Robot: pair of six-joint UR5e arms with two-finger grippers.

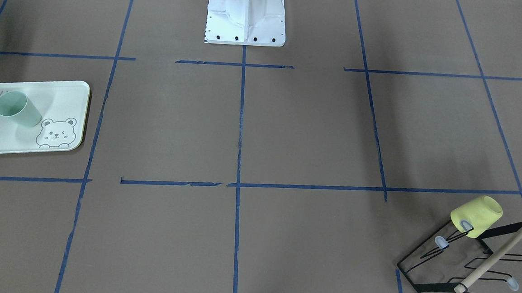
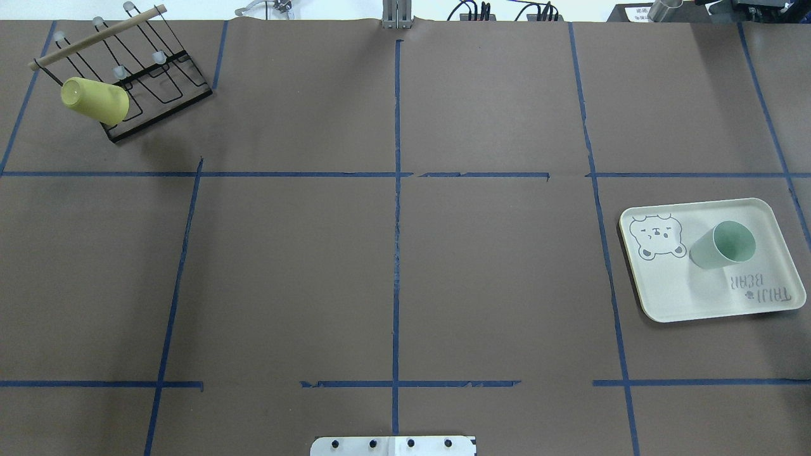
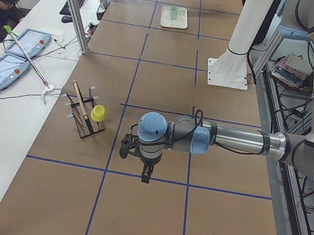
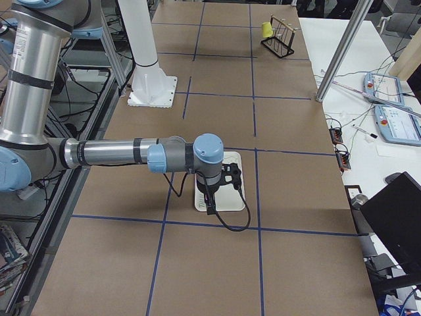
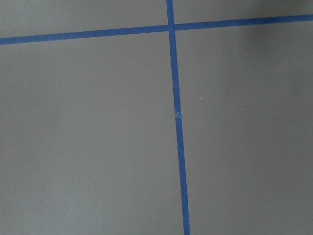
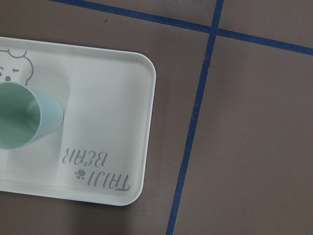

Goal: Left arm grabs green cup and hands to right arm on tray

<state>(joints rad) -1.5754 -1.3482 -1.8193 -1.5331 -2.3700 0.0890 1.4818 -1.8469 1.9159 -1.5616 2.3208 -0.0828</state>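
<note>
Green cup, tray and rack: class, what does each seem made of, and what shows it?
Green cup: probably plastic, smooth, even mint colour. Tray: probably plastic, smooth, faint sheen, printed bear. Rack: thin black wire, likely metal; pale rod looks wooden.

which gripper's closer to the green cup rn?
Right. The right gripper hangs over the table beside the tray holding the green cup; the left gripper hangs over the table by the rack, at the opposite end.

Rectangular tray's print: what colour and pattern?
Grey bear outline and lettering on the pale cream-green tray; clearest overhead.
</note>
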